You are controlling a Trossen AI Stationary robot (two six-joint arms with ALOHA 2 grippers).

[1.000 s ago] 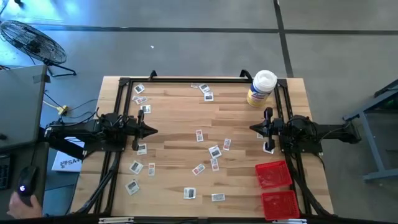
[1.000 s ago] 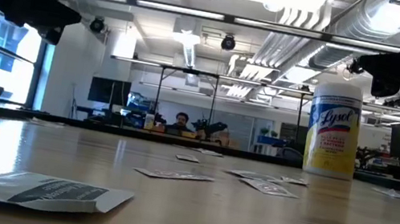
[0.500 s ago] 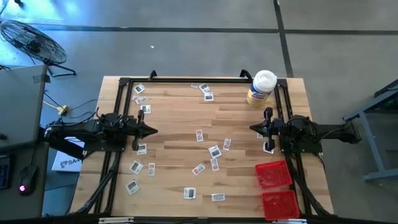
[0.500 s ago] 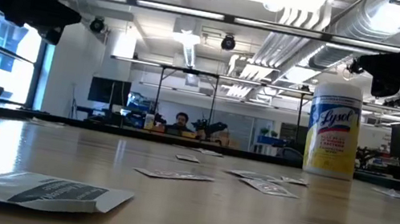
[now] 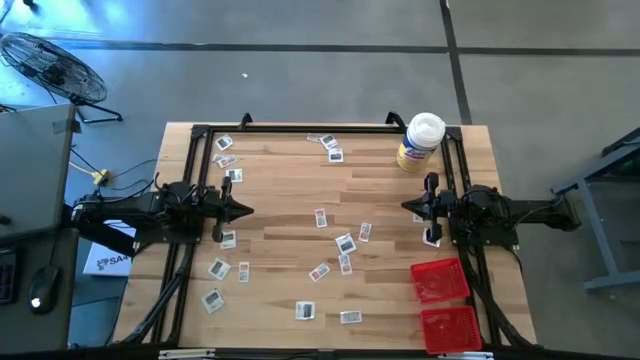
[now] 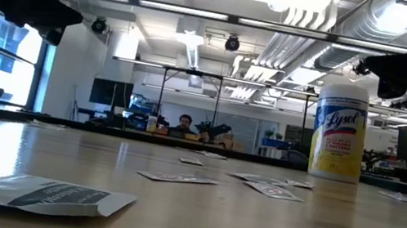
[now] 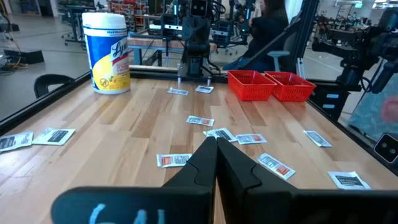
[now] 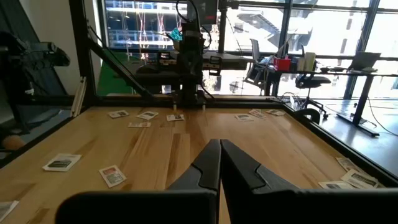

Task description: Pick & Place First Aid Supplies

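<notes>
A: Nearest the low camera, what lies on the tabletop?

B: One flat packet at lower left of that frame, and the corner of another at lower right. More lie flat farther back, with the wipes jar standing upright beyond them at right of centre.

A: How would you expect a packet to handle?

B: My guess is very light, thin and bendy, perhaps slick on the wood. With so little edge to catch, I would pinch across a short side, or press on it and drag it to lift an edge.

A: And the claws?

B: Both have their fingers together, holding nothing. In the overhead frame the left claw sits at the left edge, mid-height, and the right claw at the right edge, mid-height, each pointing toward the centre and clear of the packets.

A: Where are the first aid supplies overall?

B: Scattered across the tabletop: a cluster near the left claw, a loose group in the centre, a few along the top edge, two near the bottom edge. Two more lie just beside the right claw. None is in a tray.

A: Counts?

B: About twenty packets; a few overlap, so I cannot give an exact number. Two red trays, side by side at lower right, look empty. One jar at upper right. Two arms. Far off in the low frame, one person sits in the room behind.
</notes>
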